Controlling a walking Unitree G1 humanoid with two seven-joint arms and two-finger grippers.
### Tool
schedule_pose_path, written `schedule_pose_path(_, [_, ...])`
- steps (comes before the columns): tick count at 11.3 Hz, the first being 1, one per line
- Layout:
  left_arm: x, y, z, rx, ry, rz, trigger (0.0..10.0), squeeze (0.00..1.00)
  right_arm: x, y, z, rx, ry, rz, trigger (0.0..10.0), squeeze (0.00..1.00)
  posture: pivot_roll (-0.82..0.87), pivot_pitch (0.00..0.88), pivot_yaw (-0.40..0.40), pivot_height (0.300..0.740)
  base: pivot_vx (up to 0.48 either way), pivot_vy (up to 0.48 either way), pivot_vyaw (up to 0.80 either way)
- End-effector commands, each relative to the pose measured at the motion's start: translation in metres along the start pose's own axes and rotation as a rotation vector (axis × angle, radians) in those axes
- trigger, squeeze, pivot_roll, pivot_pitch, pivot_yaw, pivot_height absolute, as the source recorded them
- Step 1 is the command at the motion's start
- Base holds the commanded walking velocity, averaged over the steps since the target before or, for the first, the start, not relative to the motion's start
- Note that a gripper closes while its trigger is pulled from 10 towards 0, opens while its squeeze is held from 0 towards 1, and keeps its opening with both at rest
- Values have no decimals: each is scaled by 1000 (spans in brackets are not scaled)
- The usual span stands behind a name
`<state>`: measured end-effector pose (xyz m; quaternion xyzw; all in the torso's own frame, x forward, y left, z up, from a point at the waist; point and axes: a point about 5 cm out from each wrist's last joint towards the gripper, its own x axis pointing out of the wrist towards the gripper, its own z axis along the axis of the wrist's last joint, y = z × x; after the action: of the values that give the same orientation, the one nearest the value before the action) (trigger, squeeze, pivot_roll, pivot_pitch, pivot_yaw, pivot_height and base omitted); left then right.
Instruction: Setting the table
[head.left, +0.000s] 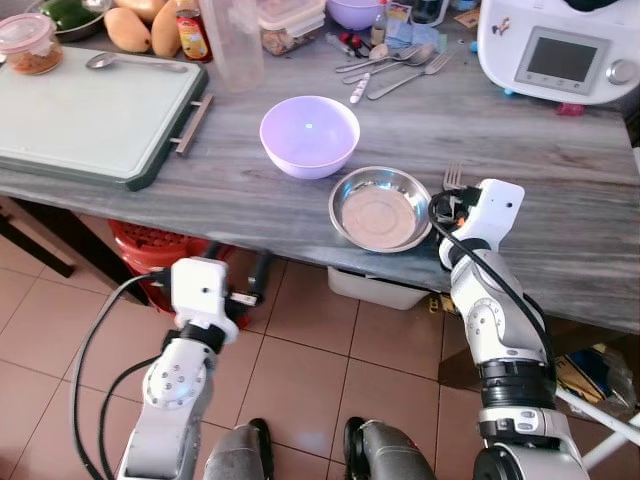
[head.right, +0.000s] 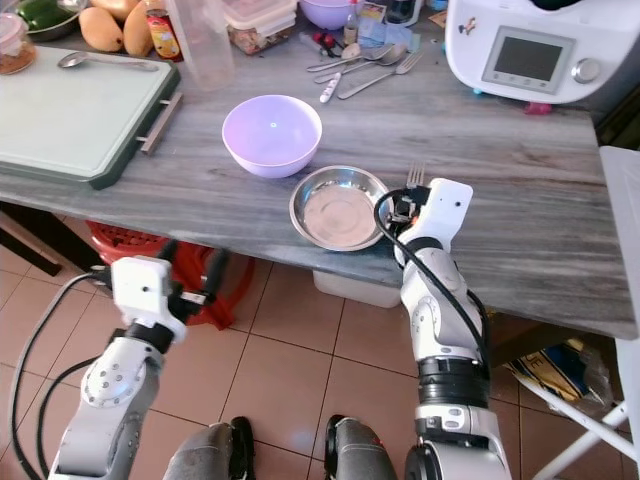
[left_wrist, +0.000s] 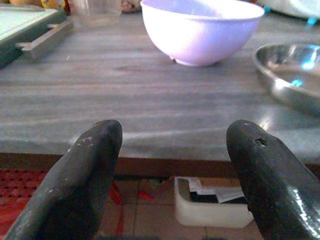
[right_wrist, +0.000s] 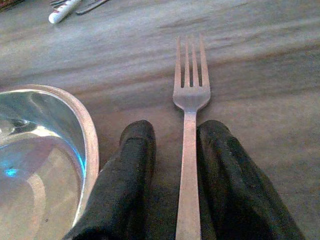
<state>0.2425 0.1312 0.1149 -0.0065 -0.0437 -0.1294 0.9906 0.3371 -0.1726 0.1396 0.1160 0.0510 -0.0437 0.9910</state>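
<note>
A steel plate (head.left: 380, 208) sits near the front edge of the grey wooden table (head.left: 560, 190), with a purple bowl (head.left: 309, 135) just behind it to the left. A fork (right_wrist: 190, 90) lies flat on the table right of the plate, tines pointing away from me. My right gripper (right_wrist: 175, 131) rests over its handle with one finger on each side and a narrow gap showing, so it stands slightly open. My left gripper (left_wrist: 172, 135) hangs open and holds nothing, just in front of the table edge, facing the bowl.
A pale cutting board (head.left: 90, 115) with a spoon on it fills the table's left. Loose cutlery (head.left: 395, 65), a clear cup (head.left: 232, 40) and a white kitchen appliance (head.left: 560, 50) stand at the back. A red basket (head.left: 150, 250) and a white bin (head.left: 380, 290) sit under the table.
</note>
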Motion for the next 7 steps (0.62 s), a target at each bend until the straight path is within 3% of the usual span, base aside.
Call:
schedule_pose_path(1, [-3, -3, 1, -26, -5, -30, 10000, 0, -3, -11, -12, -15, 48, -43, 10000, 1000, -20, 225, 7, 740, 0, 0, 0])
schedule_pose_path(4, [-4, -8, 3, -60, -12, -77, 10000, 0, -5, -15, 0, -23, -8, -55, 10000, 1000, -22, 223, 0, 740, 0, 0, 0])
schedule_pose_path(7, [-4, -1, -4, -51, 40, 14, 10000, 0, -12, -19, 15, -42, -84, -65, 10000, 1000, -31, 215, -9, 740, 0, 0, 0])
